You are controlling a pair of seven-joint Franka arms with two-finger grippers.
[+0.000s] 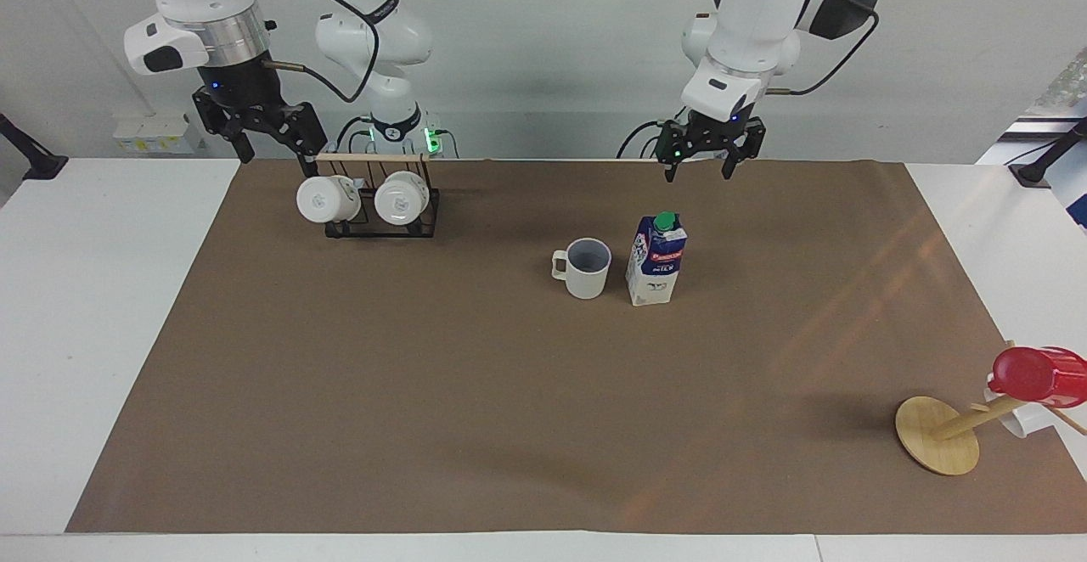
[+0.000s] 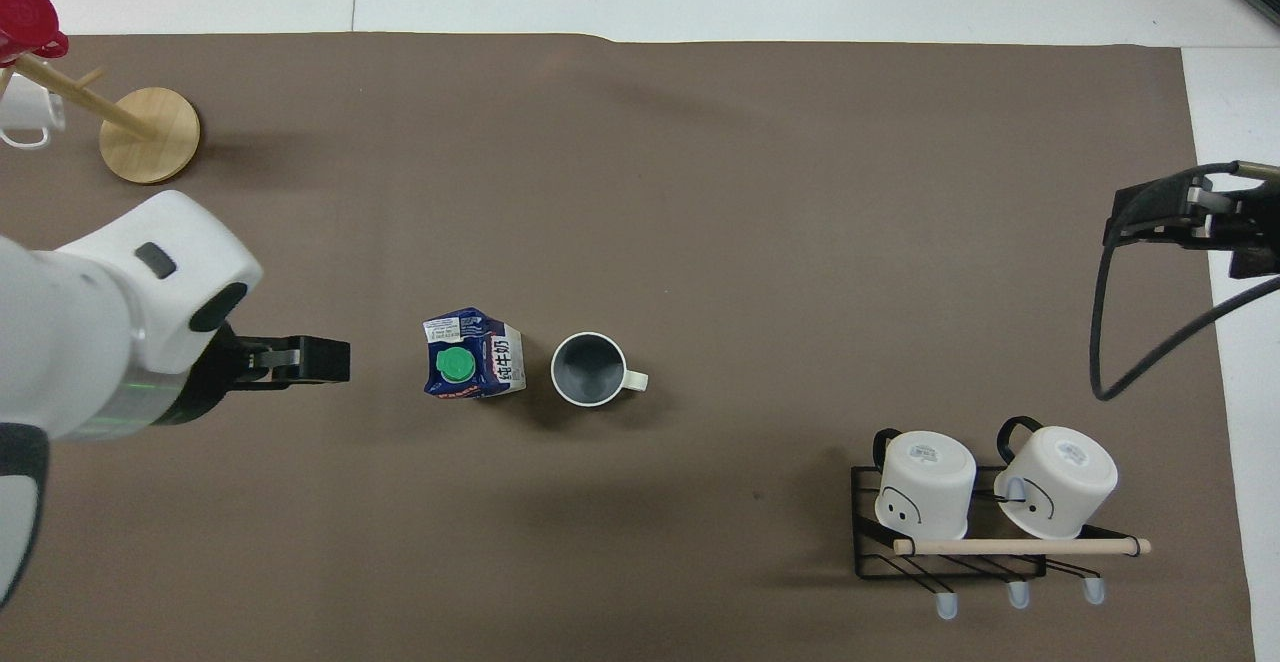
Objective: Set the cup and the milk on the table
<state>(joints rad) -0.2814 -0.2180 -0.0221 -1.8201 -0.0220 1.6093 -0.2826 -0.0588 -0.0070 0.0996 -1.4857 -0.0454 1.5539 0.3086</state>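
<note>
Glossy white arms with grey joint caps and looping black cables — black grippers, small blue and green lights above the fingers.
</note>
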